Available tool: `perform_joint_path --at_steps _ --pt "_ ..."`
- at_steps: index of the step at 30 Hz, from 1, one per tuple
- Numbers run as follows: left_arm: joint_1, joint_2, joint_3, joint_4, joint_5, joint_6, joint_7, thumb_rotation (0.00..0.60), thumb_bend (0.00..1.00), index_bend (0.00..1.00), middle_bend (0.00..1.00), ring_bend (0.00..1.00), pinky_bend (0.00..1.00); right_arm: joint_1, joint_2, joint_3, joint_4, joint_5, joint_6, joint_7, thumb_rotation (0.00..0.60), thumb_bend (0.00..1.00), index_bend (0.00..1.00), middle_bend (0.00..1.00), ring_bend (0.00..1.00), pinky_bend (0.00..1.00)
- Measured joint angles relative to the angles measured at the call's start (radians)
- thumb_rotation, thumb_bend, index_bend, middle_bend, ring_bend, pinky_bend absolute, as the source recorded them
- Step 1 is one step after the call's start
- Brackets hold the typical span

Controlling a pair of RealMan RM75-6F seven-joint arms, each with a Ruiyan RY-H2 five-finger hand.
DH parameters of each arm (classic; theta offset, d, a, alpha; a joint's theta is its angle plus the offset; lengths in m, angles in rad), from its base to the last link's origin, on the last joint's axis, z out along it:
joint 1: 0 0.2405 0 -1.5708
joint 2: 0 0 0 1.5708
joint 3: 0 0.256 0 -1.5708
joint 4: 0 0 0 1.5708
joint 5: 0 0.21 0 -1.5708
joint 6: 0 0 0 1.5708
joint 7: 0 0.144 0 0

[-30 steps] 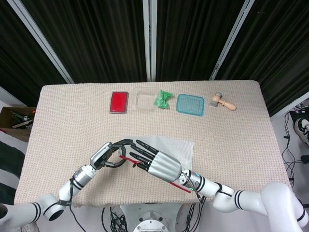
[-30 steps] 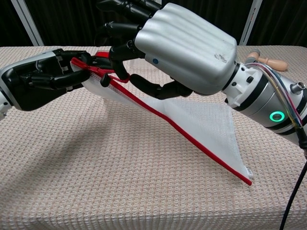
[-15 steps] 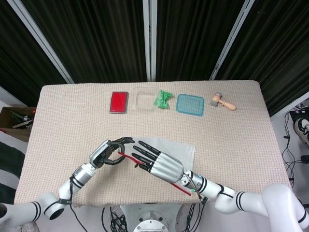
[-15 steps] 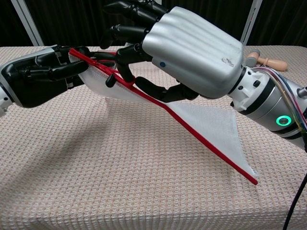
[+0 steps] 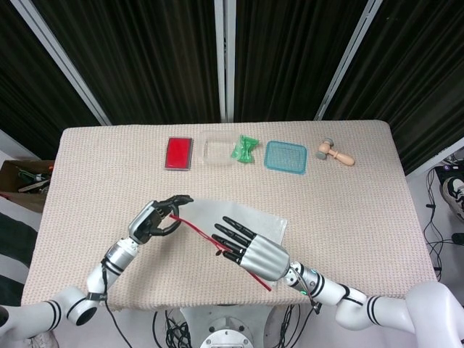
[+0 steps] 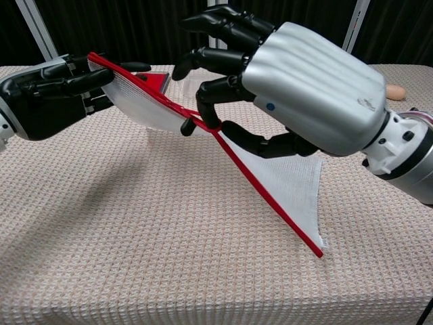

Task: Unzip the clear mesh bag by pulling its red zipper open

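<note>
The clear mesh bag (image 5: 255, 216) is lifted off the table at its left end, its red zipper (image 6: 260, 189) running taut down to the right. My left hand (image 5: 151, 222) pinches the raised left corner of the bag (image 6: 128, 91) by the zipper's end. My right hand (image 6: 311, 88) is over the middle of the bag, and its thumb and a curled finger pinch the dark red zipper pull (image 6: 188, 126). In the head view the right hand (image 5: 257, 254) covers the zipper's middle stretch, and the other fingers are spread.
Along the far side of the table lie a red box (image 5: 178, 153), a clear container (image 5: 217, 150), a green object (image 5: 246, 148), a teal tray (image 5: 286, 156) and a wooden mallet (image 5: 335, 152). A cardboard box (image 5: 22, 177) sits beyond the left edge.
My right hand has moved right along the zipper with the pull. My left hand has drawn the bag's corner farther across the table and a little left, so the zipper line is stretched longer between them.
</note>
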State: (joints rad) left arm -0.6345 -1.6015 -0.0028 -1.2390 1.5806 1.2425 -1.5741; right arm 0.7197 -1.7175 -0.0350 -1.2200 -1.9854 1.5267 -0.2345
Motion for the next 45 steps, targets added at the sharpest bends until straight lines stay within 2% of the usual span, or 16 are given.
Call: perform_joint_path --at_steps 20,35,38,39,40,42,43,44,45 --pt "0.042 -0.026 -0.059 0.079 -0.112 -0.091 0.029 0.6 0.5 0.7 0.26 0.12 0.13 -0.215 0.147 -0.088 -0.005 0.036 0.119 0.027 0.6 0.51 0.85 0.22 0.0 0.0" --pt "0.056 -0.05 -0.081 0.094 -0.112 -0.119 0.056 0.6 0.5 0.7 0.26 0.13 0.13 -0.306 0.168 -0.094 0.058 0.052 0.161 0.095 0.6 0.51 0.84 0.2 0.0 0.0" --pt "0.055 -0.05 -0.078 0.097 -0.107 -0.12 0.094 0.6 0.49 0.62 0.24 0.12 0.13 -0.307 0.175 -0.093 0.046 0.057 0.146 0.103 0.6 0.48 0.71 0.16 0.0 0.0" --pt "0.054 -0.05 -0.076 0.1 -0.105 -0.122 0.116 0.6 0.45 0.54 0.22 0.12 0.13 -0.307 0.179 -0.093 0.039 0.062 0.136 0.104 0.6 0.45 0.64 0.15 0.0 0.0" --pt "0.053 -0.05 -0.071 0.105 -0.101 -0.124 0.157 0.6 0.4 0.41 0.19 0.11 0.13 -0.307 0.184 -0.093 0.03 0.069 0.123 0.103 0.6 0.4 0.52 0.12 0.0 0.0" --pt "0.05 -0.047 -0.063 0.109 -0.094 -0.129 0.242 0.6 0.33 0.26 0.15 0.1 0.13 -0.307 0.199 -0.092 0.002 0.09 0.082 0.097 0.6 0.3 0.3 0.06 0.0 0.0" --pt "0.049 -0.043 -0.058 0.11 -0.091 -0.132 0.314 0.6 0.31 0.22 0.13 0.1 0.13 -0.307 0.207 -0.092 -0.015 0.103 0.059 0.091 0.6 0.23 0.15 0.02 0.0 0.0" --pt "0.049 -0.039 -0.054 0.108 -0.09 -0.134 0.375 0.6 0.29 0.19 0.13 0.1 0.13 -0.307 0.219 -0.091 -0.041 0.123 0.025 0.081 0.6 0.18 0.06 0.0 0.0 0.0" --pt "0.049 -0.035 -0.051 0.105 -0.09 -0.136 0.441 0.6 0.27 0.18 0.12 0.1 0.13 -0.306 0.229 -0.091 -0.063 0.141 -0.004 0.071 0.6 0.14 0.01 0.0 0.0 0.0"
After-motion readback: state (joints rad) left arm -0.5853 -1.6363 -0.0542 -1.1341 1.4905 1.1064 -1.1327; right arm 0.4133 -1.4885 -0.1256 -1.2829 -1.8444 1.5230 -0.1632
